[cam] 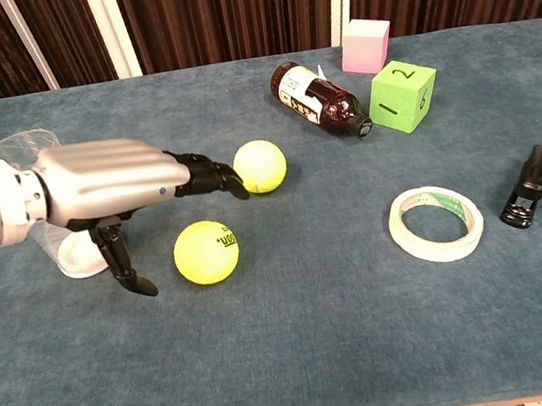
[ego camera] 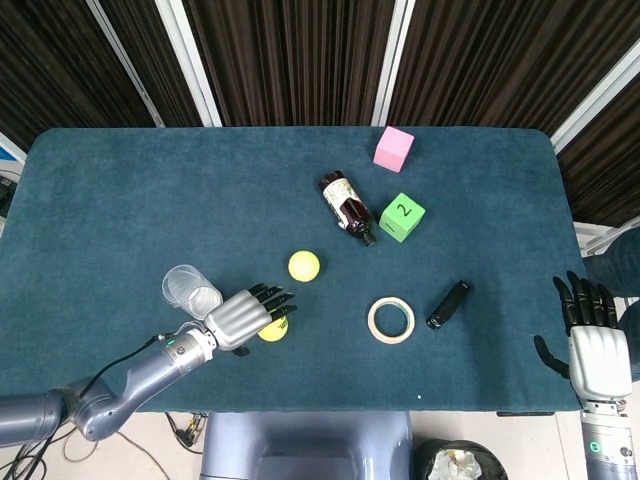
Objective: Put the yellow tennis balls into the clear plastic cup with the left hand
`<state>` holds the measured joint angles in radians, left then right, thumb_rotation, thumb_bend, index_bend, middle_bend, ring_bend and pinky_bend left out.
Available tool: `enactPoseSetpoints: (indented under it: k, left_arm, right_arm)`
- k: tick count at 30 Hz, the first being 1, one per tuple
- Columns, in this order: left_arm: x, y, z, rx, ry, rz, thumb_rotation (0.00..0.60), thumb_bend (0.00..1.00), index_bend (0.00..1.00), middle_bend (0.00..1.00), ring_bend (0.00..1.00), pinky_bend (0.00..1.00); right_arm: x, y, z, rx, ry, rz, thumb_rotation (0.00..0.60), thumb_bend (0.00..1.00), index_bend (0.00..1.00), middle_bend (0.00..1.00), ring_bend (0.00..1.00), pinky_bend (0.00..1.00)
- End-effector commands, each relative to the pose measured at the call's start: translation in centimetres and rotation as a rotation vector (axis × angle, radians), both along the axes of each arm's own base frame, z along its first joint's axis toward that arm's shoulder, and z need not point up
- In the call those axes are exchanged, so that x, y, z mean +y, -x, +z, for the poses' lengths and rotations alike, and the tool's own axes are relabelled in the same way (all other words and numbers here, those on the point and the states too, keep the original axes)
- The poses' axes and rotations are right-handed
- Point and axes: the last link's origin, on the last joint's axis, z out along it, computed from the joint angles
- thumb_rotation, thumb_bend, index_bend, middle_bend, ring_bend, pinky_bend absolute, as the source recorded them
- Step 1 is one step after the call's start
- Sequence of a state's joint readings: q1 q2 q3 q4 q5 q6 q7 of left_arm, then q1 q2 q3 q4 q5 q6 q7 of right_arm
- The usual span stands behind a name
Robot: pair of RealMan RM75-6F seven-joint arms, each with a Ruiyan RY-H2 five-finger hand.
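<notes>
left hand (cam: 112, 182) – fingers spread, empty, over near tennis ball (cam: 206, 251) | cup (ego camera: 190, 290) beside (upright)

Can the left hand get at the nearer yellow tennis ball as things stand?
Probably yes. The left hand hovers open just above the nearer yellow tennis ball, thumb hanging beside it, nothing between them. The clear plastic cup stands behind the hand, out of the way.

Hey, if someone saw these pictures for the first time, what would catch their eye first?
Probably the silver left hand, fingers spread, reaching over the nearer yellow tennis ball beside the clear plastic cup. Next, the second ball mid-table, and the bright green cube and pink cube at the back.
</notes>
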<state>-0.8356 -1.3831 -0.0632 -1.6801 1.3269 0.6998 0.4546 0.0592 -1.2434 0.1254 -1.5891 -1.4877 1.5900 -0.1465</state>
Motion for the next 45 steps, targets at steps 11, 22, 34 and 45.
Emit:
enactPoseSetpoints:
  k: [11, 22, 34, 45]
  left_arm:
    - [0.6, 0.7, -3.2, 0.012, -0.007, -0.043, 0.6, 0.01, 0.21, 0.15, 0.13, 0.28]
    - [0.5, 0.4, -4.2, 0.002, -0.031, -0.097, 0.6, 0.11, 0.29, 0.3, 0.28, 0.45]
    - [0.8, 0.1, -4.0, -0.029, -0.086, -0.121, 0.6, 0.25, 0.4, 0.47, 0.44, 0.64]
    - [1.9, -2.3, -1.0, -0.143, -0.145, -0.123, 0.6, 0.25, 0.4, 0.47, 0.44, 0.64]
  right_arm:
    - [-0.1, 0.1, 0.0, -0.008, 0.012, -0.016, 0.6, 0.35, 0.08, 0.0, 0.0, 0.0]
    - [-0.1, 0.2, 0.1, -0.015, 0.015, -0.024, 0.6, 0.35, 0.08, 0.0, 0.0, 0.0]
    - [0.0, 0.2, 0.3, -0.026, 0.026, -0.034, 0.6, 0.35, 0.08, 0.0, 0.0, 0.0]
    - [-0.1, 0.3, -0.1, -0.021, 0.015, -0.042, 0.6, 0.35, 0.08, 0.0, 0.0, 0.0]
